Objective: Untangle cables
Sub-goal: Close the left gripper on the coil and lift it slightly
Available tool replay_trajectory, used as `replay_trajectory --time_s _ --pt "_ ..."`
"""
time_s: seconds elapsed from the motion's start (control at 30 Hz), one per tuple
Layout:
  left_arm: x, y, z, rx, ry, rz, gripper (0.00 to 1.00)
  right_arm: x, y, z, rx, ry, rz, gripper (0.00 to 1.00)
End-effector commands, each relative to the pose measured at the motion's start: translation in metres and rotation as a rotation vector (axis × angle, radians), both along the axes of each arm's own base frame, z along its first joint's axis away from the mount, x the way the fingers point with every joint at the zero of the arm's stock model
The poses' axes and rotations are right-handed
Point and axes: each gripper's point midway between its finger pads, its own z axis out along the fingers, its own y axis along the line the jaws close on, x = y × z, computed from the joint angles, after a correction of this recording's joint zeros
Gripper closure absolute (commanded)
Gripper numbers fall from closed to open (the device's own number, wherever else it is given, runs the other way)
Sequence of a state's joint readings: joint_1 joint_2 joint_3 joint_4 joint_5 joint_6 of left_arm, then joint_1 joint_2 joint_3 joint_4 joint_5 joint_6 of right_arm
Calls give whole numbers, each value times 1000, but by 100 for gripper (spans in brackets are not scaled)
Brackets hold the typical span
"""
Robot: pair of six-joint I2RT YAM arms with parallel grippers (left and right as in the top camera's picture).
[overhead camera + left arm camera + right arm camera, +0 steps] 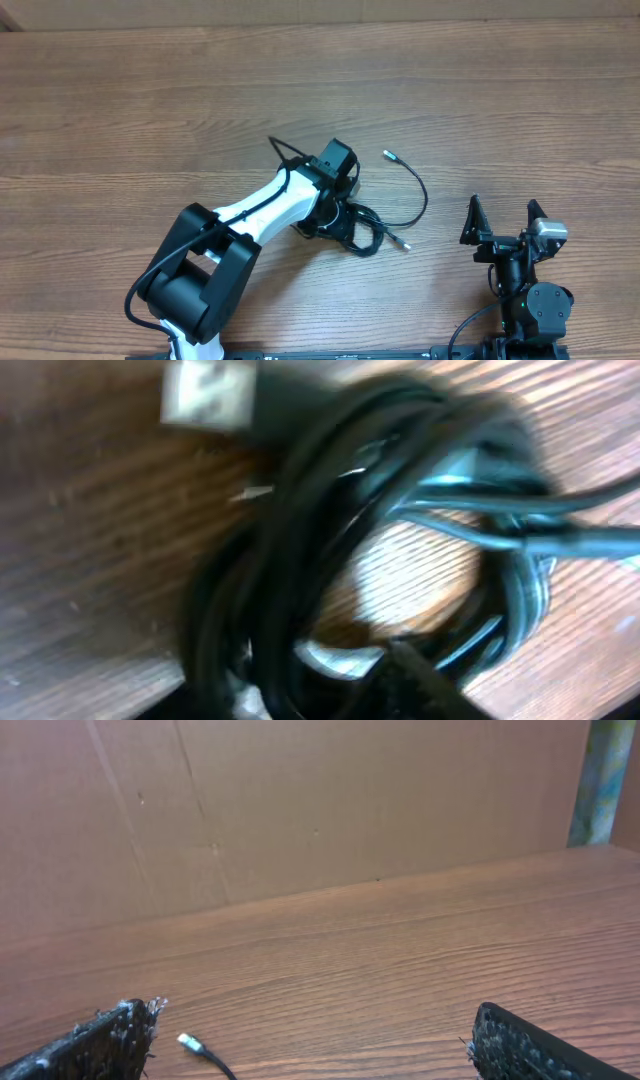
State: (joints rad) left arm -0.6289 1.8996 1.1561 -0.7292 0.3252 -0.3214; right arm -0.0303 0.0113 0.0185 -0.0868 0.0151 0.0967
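Lying bundled, cables (280, 560), on table (150, 100)

Brown wood-grain table (120, 100), grain running side to side. Behind its far edge, a plain cardboard wall (350, 800) (faint creases on the left). At far right, a greenish upright strip (603, 780).

Thin black glossy cords (290, 550), one flat plug tip (205, 395) silvery-white; brown wooden table (150, 100), streaked with darker grain lines.

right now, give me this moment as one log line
left gripper: down over tangled cables, grip unclear | right gripper: open, empty | plug end: lying loose on table
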Motion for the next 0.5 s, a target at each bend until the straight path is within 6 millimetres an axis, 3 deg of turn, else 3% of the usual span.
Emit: replay_trajectory --time_s 0.0,0.13,0.3,0.47 --pt "-12 3 -10 32 64 158 76 0 0 -2 4 -3 -5 0" --pt "-14 3 -17 36 90 266 96 0 0 -2 4 -2 -5 0" --pt "-15 7 -23 82 98 388 96 0 0 -2 4 -3 -5 0" --pt "-20 1 -23 84 97 378 96 0 0 -2 4 -2 -5 0"
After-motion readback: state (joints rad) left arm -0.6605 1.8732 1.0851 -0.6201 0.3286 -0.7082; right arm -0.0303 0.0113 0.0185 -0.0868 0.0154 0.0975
